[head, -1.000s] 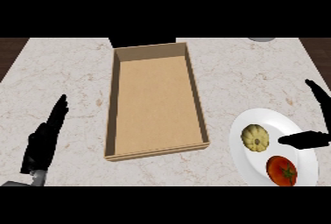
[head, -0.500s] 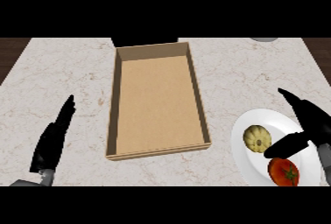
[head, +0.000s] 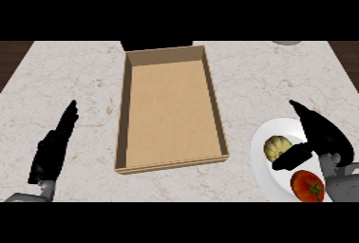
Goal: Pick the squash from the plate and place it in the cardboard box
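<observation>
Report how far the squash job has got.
Nothing is placed yet: the cardboard box holds nothing, and the squash lies on the plate beside a tomato. The right robot hand hangs over it, open. Grasping, lifting and placing remain.

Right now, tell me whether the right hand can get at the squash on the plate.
Probably yes: the right hand is open beside the squash on the plate, thumb against it, nothing between them.

Surface: I see a pale marbled counter [head: 84, 76] with a dark edge at both sides.
Centre: open cardboard box [head: 172, 107], lying lengthwise on it.
Right, near edge: white plate [head: 265, 156], just beside the box's near corner.
Far right edge: small grey object [head: 286, 42], partly cut off.
</observation>
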Tool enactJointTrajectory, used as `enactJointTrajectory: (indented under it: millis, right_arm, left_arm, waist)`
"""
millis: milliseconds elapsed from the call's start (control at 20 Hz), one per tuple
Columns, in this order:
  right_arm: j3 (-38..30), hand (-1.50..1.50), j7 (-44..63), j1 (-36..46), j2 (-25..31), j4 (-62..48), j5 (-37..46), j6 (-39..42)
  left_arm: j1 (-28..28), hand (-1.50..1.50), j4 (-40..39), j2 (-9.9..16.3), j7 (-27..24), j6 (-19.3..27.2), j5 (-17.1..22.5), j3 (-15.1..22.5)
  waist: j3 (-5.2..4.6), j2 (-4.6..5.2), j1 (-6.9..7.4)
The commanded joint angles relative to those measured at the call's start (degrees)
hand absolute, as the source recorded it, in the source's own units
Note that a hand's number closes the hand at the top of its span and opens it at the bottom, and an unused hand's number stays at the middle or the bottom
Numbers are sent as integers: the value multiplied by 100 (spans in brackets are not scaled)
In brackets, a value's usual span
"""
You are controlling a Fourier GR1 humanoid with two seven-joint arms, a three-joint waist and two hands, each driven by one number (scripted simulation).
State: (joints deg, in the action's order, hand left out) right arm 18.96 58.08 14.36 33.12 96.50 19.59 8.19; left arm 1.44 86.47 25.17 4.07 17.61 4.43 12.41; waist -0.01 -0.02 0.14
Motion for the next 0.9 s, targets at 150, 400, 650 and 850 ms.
enactJointTrajectory:
  millis: [150,400,650,850]
  right_arm:
    - [-358,-150,-161,-590,-4,-75,214,303]
    - [-220,-150,175,140,-813,-469,758,496]
    - [-651,-150,-463,-288,-897,-605,1060,583]
    - [-966,-150,-758,-440,-943,-605,1205,687]
  left_arm:
    - [-341,0,412,-233,93,-21,-253,-74]
    - [-7,0,45,-260,112,-511,-256,-458]
    - [-133,0,346,-401,253,-680,-555,-656]
    - [-167,0,423,-574,400,-747,-763,-760]
  waist:
    - [2,-6,-7]
    - [1,3,11]
    - [2,0,0]
    - [2,-1,-5]
